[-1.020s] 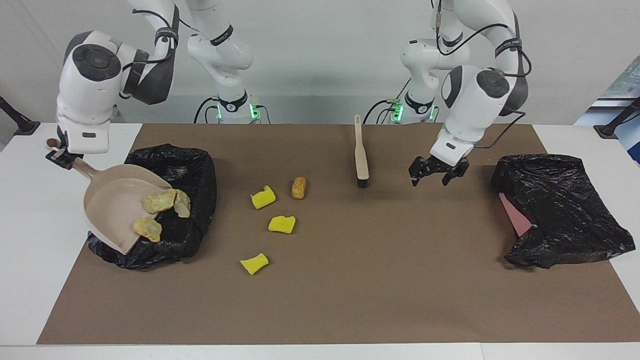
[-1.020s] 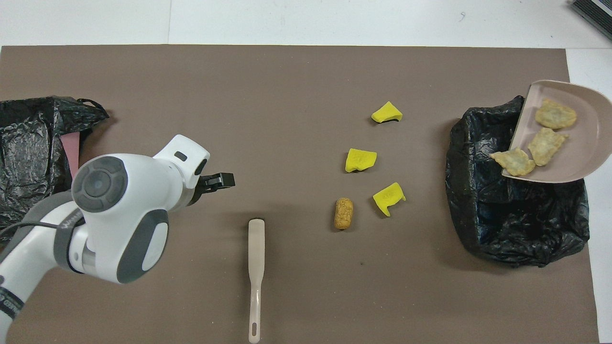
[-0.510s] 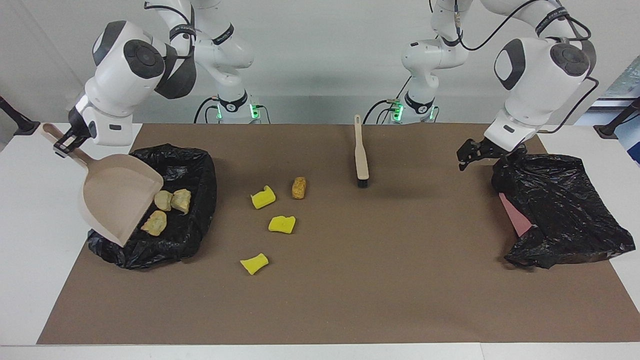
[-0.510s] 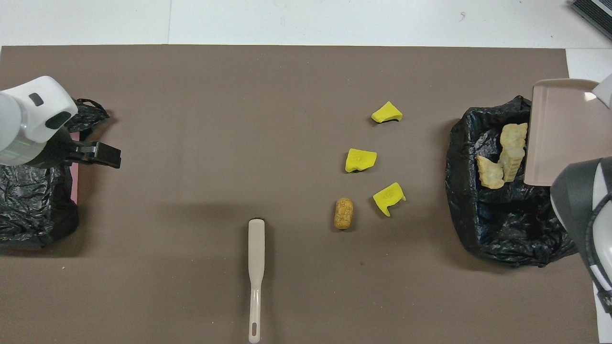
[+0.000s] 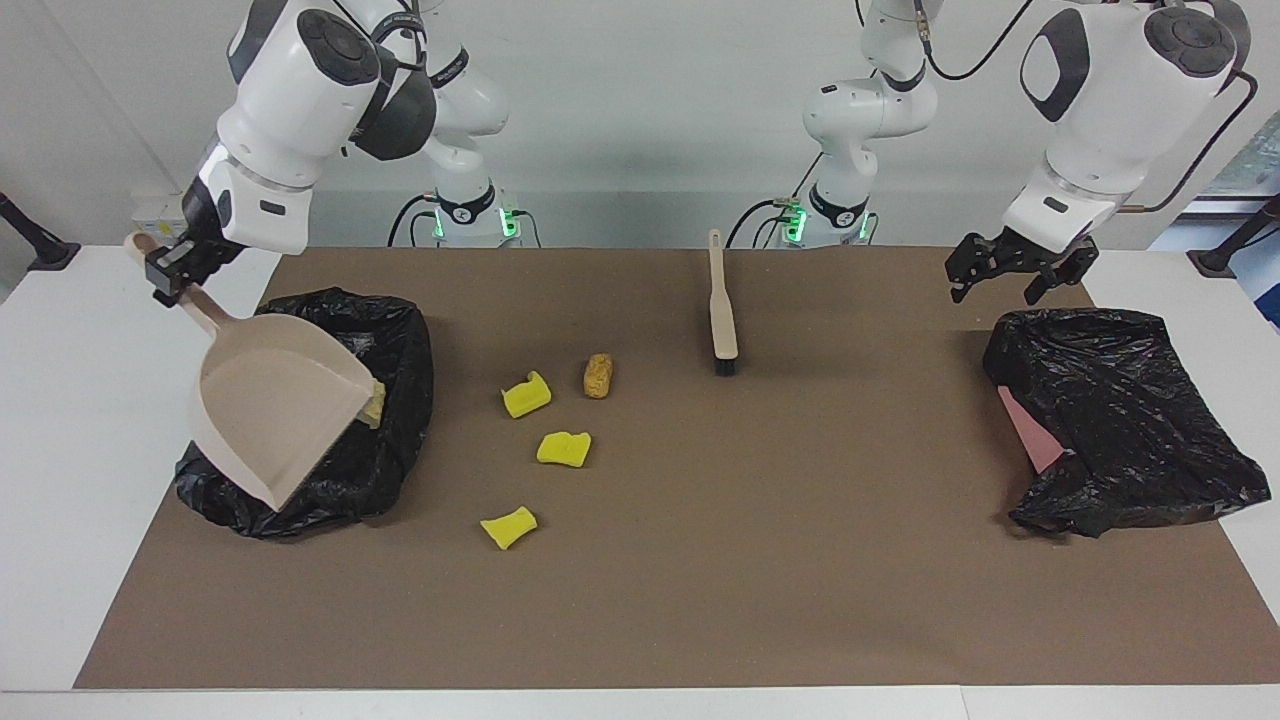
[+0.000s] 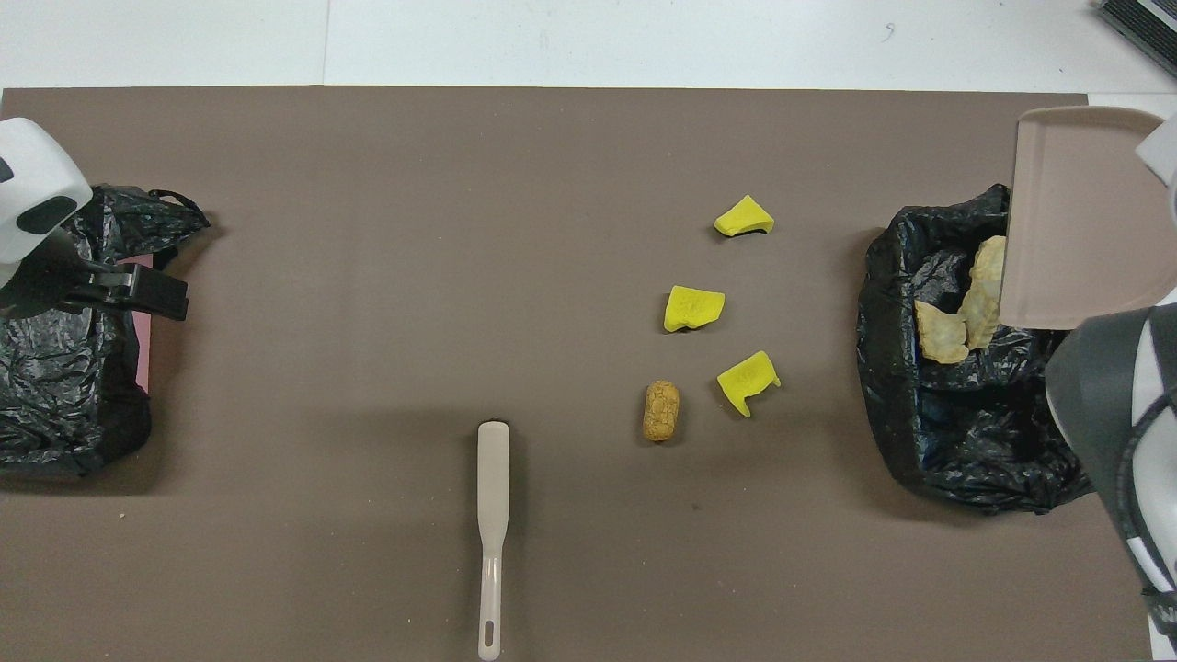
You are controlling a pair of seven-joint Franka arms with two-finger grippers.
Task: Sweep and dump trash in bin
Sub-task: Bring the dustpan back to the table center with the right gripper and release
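My right gripper (image 5: pixel 166 274) is shut on the handle of the beige dustpan (image 5: pixel 272 420), which hangs steeply tilted over the black-lined bin (image 5: pixel 392 345). The pan is bare. Tan trash lumps (image 6: pixel 942 333) lie inside the bin (image 6: pixel 965 441) under the pan's lip (image 6: pixel 1071 221); one lump (image 5: pixel 374 401) peeks out beside the pan. Three yellow chunks (image 5: pixel 526 394) (image 5: pixel 564 449) (image 5: pixel 508 526) and a brown nugget (image 5: pixel 598 375) lie on the brown mat, with the brush (image 5: pixel 721 312) beside them toward the left arm's end. My left gripper (image 5: pixel 995 290) hangs open and holds nothing, over the mat by a crumpled bag.
A crumpled black bag (image 5: pixel 1120 420) with something pink under it (image 5: pixel 1030 430) lies at the left arm's end of the table. The brown mat (image 5: pixel 760 560) covers most of the white table. The brush (image 6: pixel 492 515) points its handle toward the robots.
The right arm lifted the handle and tipped the dustpan steeper; the tan lumps slid off it into the bin. The left gripper rose and swung away from the brush toward the crumpled bag.
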